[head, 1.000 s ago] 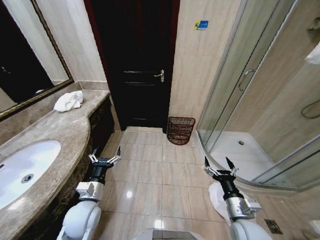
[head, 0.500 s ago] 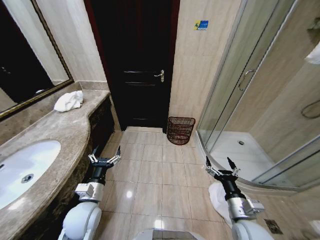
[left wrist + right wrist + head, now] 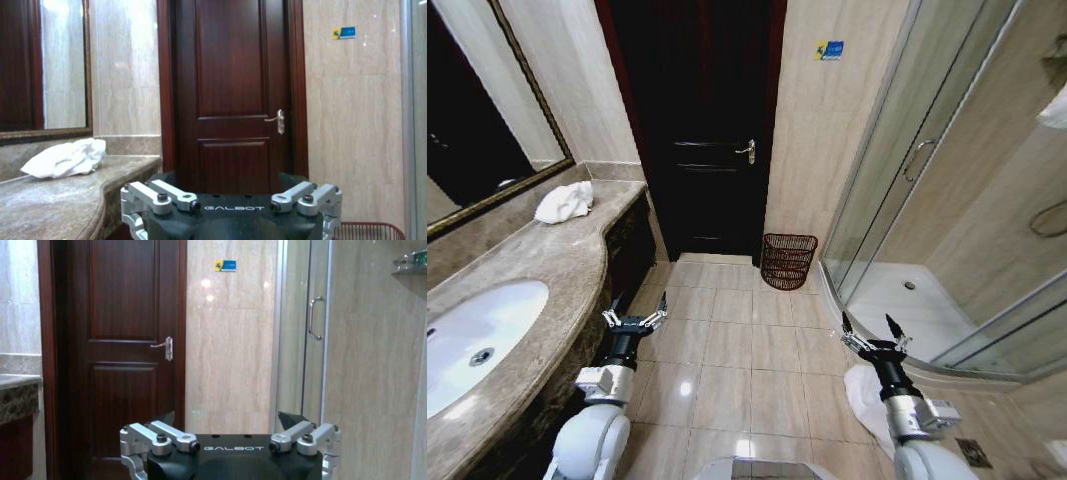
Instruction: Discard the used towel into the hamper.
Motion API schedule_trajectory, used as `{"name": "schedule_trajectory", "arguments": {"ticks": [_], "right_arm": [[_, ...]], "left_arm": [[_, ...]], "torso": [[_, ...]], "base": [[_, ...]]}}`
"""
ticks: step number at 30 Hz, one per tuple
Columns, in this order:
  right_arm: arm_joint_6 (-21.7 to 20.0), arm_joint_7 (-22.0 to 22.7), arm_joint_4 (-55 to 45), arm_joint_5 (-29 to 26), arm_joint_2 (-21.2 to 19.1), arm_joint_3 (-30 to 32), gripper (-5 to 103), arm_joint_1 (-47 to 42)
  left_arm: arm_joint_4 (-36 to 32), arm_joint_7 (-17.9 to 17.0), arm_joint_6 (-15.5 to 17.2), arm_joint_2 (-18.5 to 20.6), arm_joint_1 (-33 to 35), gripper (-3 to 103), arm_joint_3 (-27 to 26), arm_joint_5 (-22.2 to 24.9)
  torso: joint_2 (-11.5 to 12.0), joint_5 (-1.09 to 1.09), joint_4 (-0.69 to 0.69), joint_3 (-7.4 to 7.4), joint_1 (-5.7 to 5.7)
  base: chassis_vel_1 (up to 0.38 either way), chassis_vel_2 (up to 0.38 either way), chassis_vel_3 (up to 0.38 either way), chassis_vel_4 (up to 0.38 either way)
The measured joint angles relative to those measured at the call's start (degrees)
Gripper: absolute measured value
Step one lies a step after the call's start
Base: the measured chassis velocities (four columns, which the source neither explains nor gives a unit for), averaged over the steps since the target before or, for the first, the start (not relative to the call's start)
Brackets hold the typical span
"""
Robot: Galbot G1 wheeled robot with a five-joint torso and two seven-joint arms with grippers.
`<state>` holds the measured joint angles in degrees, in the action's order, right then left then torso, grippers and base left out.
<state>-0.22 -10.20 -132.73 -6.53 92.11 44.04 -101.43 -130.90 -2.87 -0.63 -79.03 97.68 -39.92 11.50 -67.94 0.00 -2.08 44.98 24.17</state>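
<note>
Dark wooden door (image 3: 712,130), marble counter (image 3: 537,270) with white sink (image 3: 472,340), glass shower (image 3: 927,200).

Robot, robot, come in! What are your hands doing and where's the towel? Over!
Left hand and right hand open, empty, just above counter height. Crumpled white towel on marble counter. Dark red-brown woven hamper by door, path open.

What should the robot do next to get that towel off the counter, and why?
Probably drive forward along the counter and reach the left gripper toward the towel. The towel lies crumpled at the counter's far end, well beyond both open, empty grippers; the right gripper hangs farther away. The hamper stands ahead by the door.
</note>
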Motion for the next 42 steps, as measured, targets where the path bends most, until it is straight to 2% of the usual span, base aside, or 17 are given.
{"name": "schedule_trajectory", "arguments": {"ticks": [42], "right_arm": [[-1.48, -2.06, -0.73, 0.98, 0.03, -1.15, 100, 1.51]], "left_arm": [[0.02, 0.4, -0.55, -0.21, -0.15, 100, -0.05, -0.37]], "torso": [[0.0, -0.01, 0.01, 0.0, -0.01]], "base": [[-0.011, 0.012, 0.011, -0.011]]}}
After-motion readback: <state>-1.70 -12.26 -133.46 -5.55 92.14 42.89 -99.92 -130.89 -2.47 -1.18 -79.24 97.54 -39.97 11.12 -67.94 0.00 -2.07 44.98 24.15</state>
